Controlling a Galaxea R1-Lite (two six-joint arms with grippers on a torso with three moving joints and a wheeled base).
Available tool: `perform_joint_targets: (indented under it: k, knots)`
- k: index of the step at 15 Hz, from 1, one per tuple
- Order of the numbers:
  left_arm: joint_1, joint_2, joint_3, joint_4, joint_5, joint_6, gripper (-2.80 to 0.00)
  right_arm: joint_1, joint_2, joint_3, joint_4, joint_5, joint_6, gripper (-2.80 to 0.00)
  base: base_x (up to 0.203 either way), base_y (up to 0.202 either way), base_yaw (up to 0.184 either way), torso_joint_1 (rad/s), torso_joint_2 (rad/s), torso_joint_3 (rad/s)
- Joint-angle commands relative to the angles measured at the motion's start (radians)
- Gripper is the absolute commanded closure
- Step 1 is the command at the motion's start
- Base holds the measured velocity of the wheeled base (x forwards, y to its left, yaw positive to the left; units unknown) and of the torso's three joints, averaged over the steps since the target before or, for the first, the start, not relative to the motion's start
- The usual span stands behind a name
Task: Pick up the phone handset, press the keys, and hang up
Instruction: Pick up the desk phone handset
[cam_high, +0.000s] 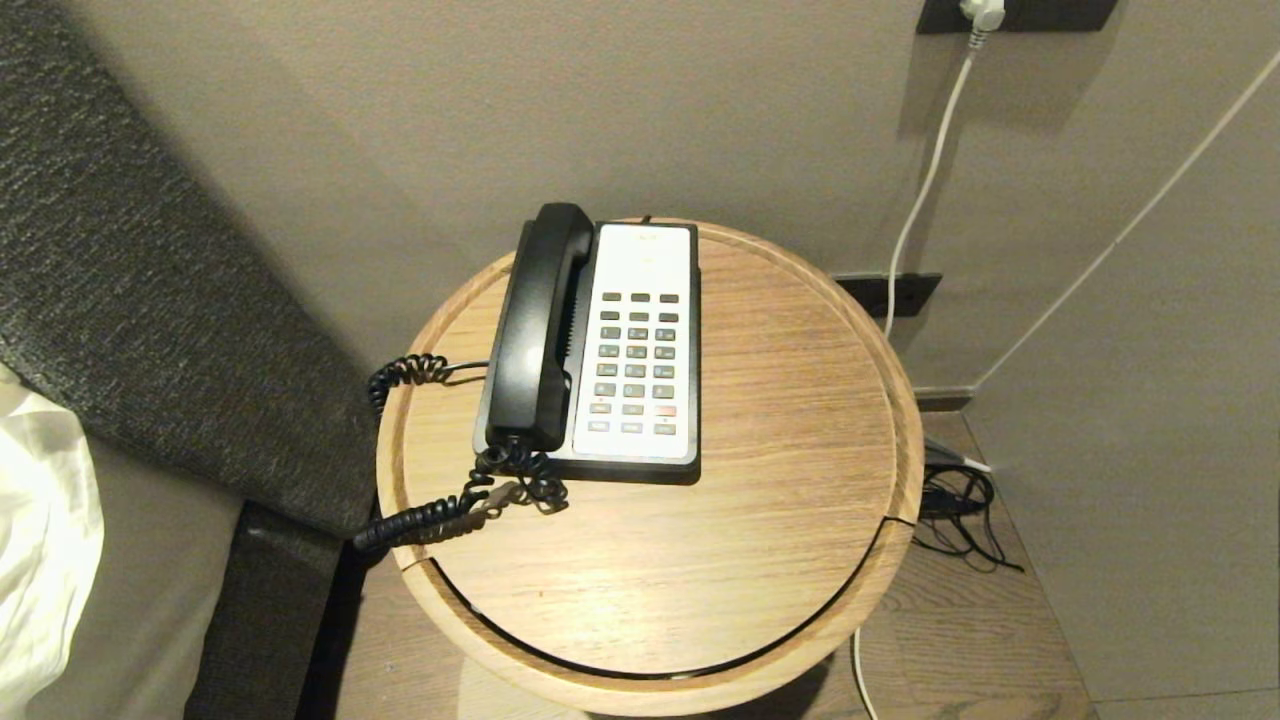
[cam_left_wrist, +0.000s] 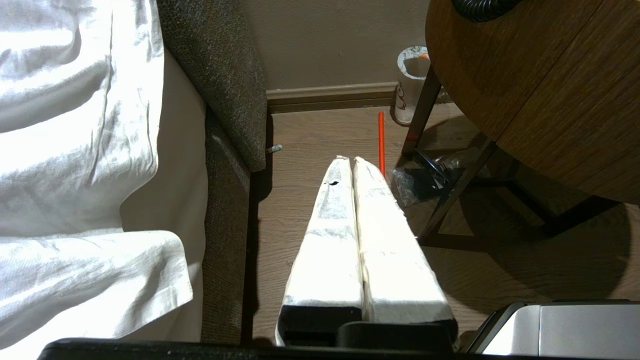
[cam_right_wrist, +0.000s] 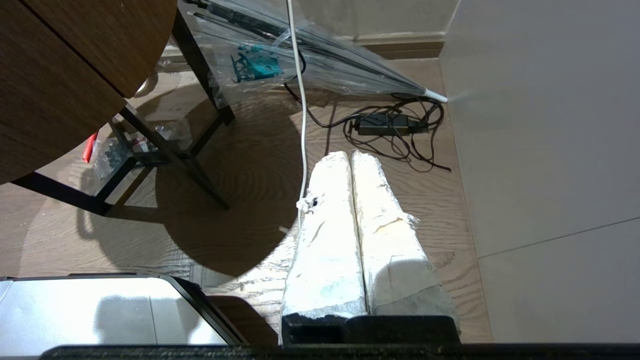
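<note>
Phone handset (cam_high: 538, 330): long black glossy plastic receiver with rounded bulging ends, catalogued as lying seated in its cradle along the left side of the black phone base (cam_high: 590, 345), far end towards the wall, near end towards the robot. Black coiled cord (cam_high: 440, 505): attached at the near end of the receiver, looped over the left rim of the desk and led back to the base. Keys (cam_high: 637, 365): grid of small dark grey rectangular buttons with one red and a few pale ones, set on a white faceplate just beside the receiver; none is being touched. Round light-wood desk (cam_high: 760, 450): bears the telephone on its far-left part and stands between a dark grey upholstered bed frame (cam_high: 150, 300) and the wall. Left end effector (cam_left_wrist: 348, 159): white-wrapped fingers pressed together, nothing held, hung low beside the bed frame over the wooden floor and below the level of the desk top; absent from the head view. Right end effector (cam_right_wrist: 350, 154): white-wrapped fingers likewise pressed together and holding nothing, hung low over the floor on the desk's other side, near a white cable (cam_right_wrist: 301, 110). Progress is judged as nil: the receiver is not lifted, no key is pressed, and the final hanging-up is not yet applicable. All three steps are judged outstanding, beginning with an arm being raised to the desk.
</note>
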Motion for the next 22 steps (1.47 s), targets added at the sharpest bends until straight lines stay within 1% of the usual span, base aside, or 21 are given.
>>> perform_joint_targets:
  k: [1, 6, 9, 10, 11, 12, 13, 15, 16, 18, 20, 21, 22]
  knots:
    - [0.000, 0.000, 0.000, 0.000, 0.001, 0.000, 0.00, 0.000, 0.002, 0.000, 0.000, 0.000, 0.002, 0.00, 0.000, 0.000, 0.000, 0.000, 0.00, 0.000]
    - [0.000, 0.000, -0.002, 0.008, -0.005, 0.012, 0.00, 0.000, 0.002, 0.000, 0.001, 0.000, 0.006, 0.00, 0.000, 0.000, 0.000, 0.000, 0.00, 0.000]
    - [0.000, 0.000, 0.000, 0.002, -0.006, 0.008, 0.00, 0.000, 0.002, 0.000, 0.001, 0.000, 0.007, 0.00, 0.000, 0.000, 0.000, 0.000, 0.00, 0.000]
    - [0.000, 0.000, -0.012, 0.004, -0.003, 0.007, 0.00, 0.000, 0.002, 0.000, 0.001, 0.000, 0.007, 0.00, 0.000, 0.000, 0.000, 0.000, 0.00, 0.000]
    - [0.000, 0.001, -0.054, 0.017, -0.004, 0.009, 0.00, 0.000, 0.000, 0.000, 0.001, 0.000, 0.007, 0.00, 0.000, 0.000, 0.000, 0.000, 0.00, 0.000]
    - [0.000, 0.009, -0.132, 0.059, -0.010, 0.010, 0.00, 0.000, 0.000, 0.000, 0.001, 0.000, 0.006, 0.00, 0.000, 0.000, 0.000, 0.000, 0.00, 0.000]
    - [0.000, 0.036, -0.234, 0.126, -0.026, 0.011, 0.00, 0.000, 0.002, 0.000, 0.001, 0.000, 0.007, 0.00, 0.000, 0.000, 0.000, 0.000, 0.00, 0.000]
    - [0.003, 0.175, -0.502, 0.291, -0.094, 0.009, 0.00, 0.000, 0.001, 0.000, 0.001, 0.000, 0.007, 0.00, 0.000, 0.000, 0.000, 0.000, 0.00, 0.000]
    - [0.004, 0.286, -0.613, 0.349, -0.130, 0.007, 0.00, 0.000, 0.002, 0.000, 0.000, 0.000, 0.007, 0.00, 0.000, 0.000, 0.000, 0.000, 0.00, 0.000]
    - [0.005, 0.564, -0.841, 0.447, -0.217, 0.009, 0.00, 0.000, 0.002, 0.000, 0.001, 0.000, 0.007, 0.00, 0.000, 0.000, 0.000, 0.000, 0.00, 0.000]
    - [-0.007, 0.819, -1.038, 0.531, -0.296, 0.026, 0.00, 0.000, 0.002, 0.000, 0.001, 0.000, 0.005, 0.00, 0.000, 0.000, 0.000, 0.000, 0.00, 0.000]
    - [-0.033, 0.934, -1.132, 0.571, -0.321, 0.034, 0.00, 0.000, 0.002, 0.000, 0.000, 0.000, 0.005, 0.00, 0.000, 0.000, 0.000, 0.000, 0.00, 0.000]
    - [-0.072, 1.035, -1.212, 0.605, -0.327, 0.035, 0.00, 0.000, 0.002, 0.000, 0.000, 0.000, 0.005, 0.00, 0.000, 0.000, 0.000, 0.000, 0.00, 0.000]
